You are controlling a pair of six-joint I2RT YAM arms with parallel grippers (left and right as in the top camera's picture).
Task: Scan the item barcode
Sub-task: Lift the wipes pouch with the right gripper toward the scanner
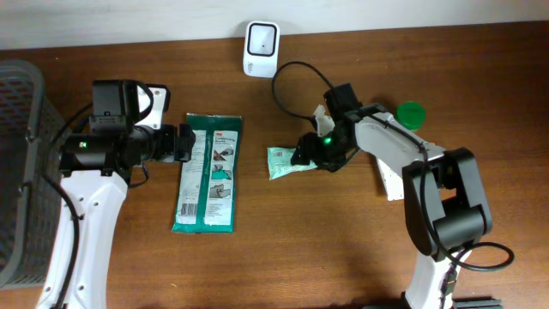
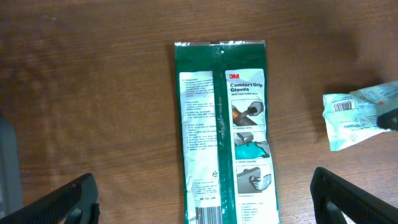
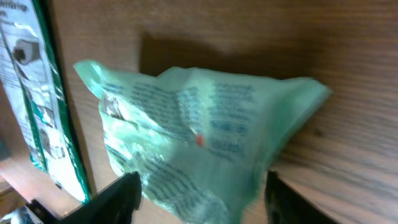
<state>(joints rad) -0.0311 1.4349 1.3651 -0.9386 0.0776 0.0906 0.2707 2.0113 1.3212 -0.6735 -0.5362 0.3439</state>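
Right gripper is straddling the pale green packet lying between its parted jaws (no clamp showing), left gripper is hovering wide apart above the glove pack, and scanning is looking pending, calling for a firm grasp and carrying the barcode to the scanner beyond it

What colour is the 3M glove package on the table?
Dark green with white printed panels; the glove package shows best in the left wrist view.
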